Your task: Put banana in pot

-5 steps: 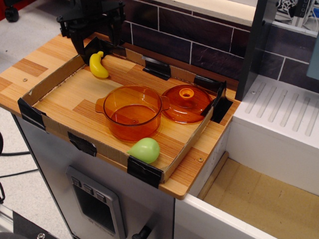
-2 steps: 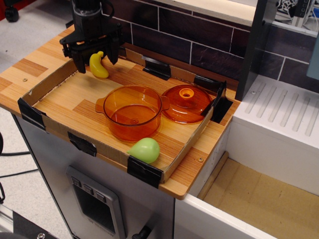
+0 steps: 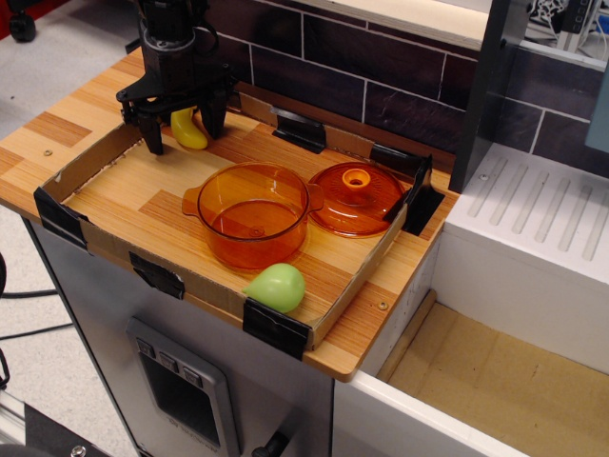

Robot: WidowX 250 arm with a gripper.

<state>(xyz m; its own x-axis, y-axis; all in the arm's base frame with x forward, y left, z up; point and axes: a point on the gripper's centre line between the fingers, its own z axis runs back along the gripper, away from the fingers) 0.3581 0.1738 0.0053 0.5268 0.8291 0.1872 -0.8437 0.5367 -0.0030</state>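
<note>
Gripper [image 3: 185, 130] astride the banana [image 3: 188, 131] (top end hidden), jaws apart.

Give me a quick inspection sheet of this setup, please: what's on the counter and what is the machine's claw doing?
Surface: wooden counter with a shallow cardboard-edged tray taped at the corners.
Job's things: yellow banana lies at the tray's far left corner; orange pot stands mid-tray, nothing in it.
Clutter: orange lid beside the pot; green pear at the tray's near edge.
Grippers: black gripper is down over the banana, fingers open on either side of it, not closed.
Cables: a dark cable near the floor at the left edge.
Surroundings: dark tiled wall; white sink unit to the right.
</note>
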